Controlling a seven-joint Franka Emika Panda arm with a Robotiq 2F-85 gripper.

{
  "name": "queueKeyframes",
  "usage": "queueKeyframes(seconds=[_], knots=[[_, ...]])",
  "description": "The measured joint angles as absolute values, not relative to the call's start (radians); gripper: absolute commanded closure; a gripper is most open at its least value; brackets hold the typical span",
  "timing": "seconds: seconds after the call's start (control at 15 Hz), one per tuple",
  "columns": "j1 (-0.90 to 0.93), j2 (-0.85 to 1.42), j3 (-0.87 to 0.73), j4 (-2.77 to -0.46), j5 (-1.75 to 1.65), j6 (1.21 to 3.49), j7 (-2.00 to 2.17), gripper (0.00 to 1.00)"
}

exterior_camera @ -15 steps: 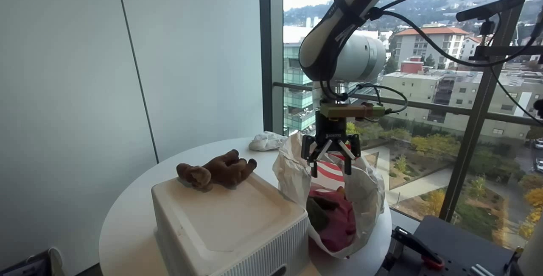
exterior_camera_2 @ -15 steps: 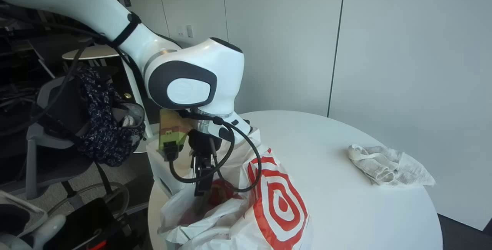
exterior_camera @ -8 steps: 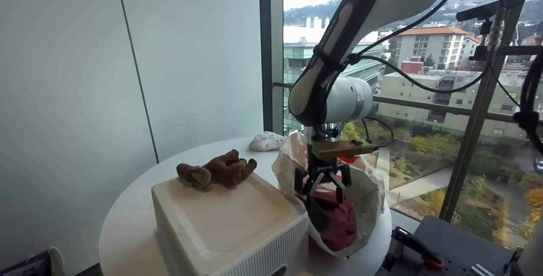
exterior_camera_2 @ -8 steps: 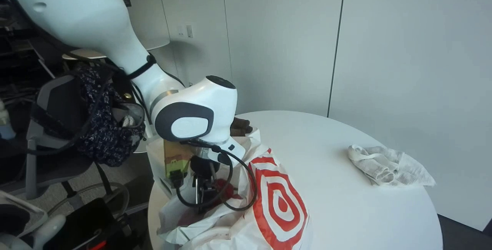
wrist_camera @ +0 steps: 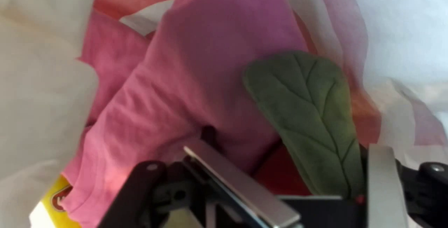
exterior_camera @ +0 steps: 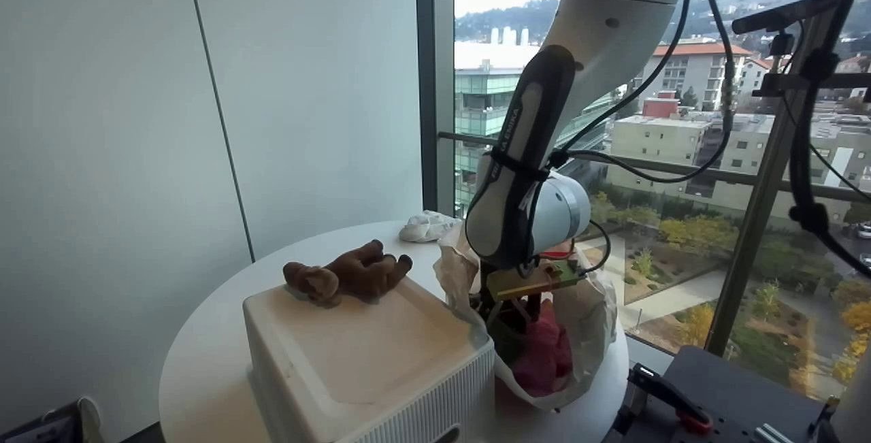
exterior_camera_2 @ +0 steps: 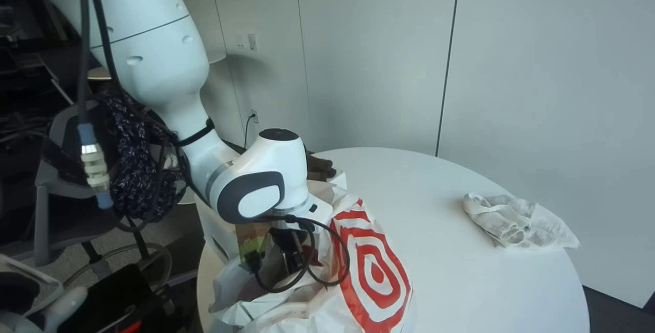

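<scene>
My gripper (exterior_camera: pixel 510 312) is down inside the mouth of a white plastic bag (exterior_camera: pixel 595 317) with red rings, its jaws standing apart. Pink cloth (wrist_camera: pixel 213 63) fills much of the bag in the wrist view. A green leaf-shaped fabric piece (wrist_camera: pixel 311 116) lies over the cloth and runs down between the jaws, close to the right one. Under it shows a dark red surface (wrist_camera: pixel 283 172). The left fingertip seems to press into the cloth. Both tips are mostly hidden, and no firm grip shows. A yellow item (wrist_camera: pixel 63 210) peeks out below the cloth.
A white box (exterior_camera: pixel 381 354) stands beside the bag with a brown plush toy (exterior_camera: pixel 354 273) on top. Crumpled white cloth (exterior_camera_2: pixel 517 220) lies on the round white table (exterior_camera_2: pixel 435 205). A chair with a patterned bag (exterior_camera_2: pixel 143 179) is behind. A window borders the table.
The arm has come down, taking my gripper from the bag's opening to deep among its contents. Beside the finger, the pink cloth looks pushed up. The plush toy and box have stayed put.
</scene>
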State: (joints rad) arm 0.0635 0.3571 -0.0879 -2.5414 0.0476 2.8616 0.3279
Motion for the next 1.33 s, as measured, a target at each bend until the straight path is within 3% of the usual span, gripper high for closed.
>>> queueKeyframes(seconds=[0.27,0.53,0.6,0.8,1.07,1.33], knots=[[0.163,0.353,-0.179,-2.544,-0.005,2.892,0.403,0.78],[0.240,0.310,-0.259,-2.550,-0.074,2.819,0.486,0.88],[0.253,0.294,-0.278,-2.550,-0.105,2.776,0.517,0.82],[0.259,0.229,-0.296,-2.548,-0.188,2.593,0.589,0.80],[0.173,0.121,-0.210,-2.535,-0.100,2.302,0.513,0.81],[0.077,0.039,-0.164,-2.500,-0.025,2.161,0.456,0.82]])
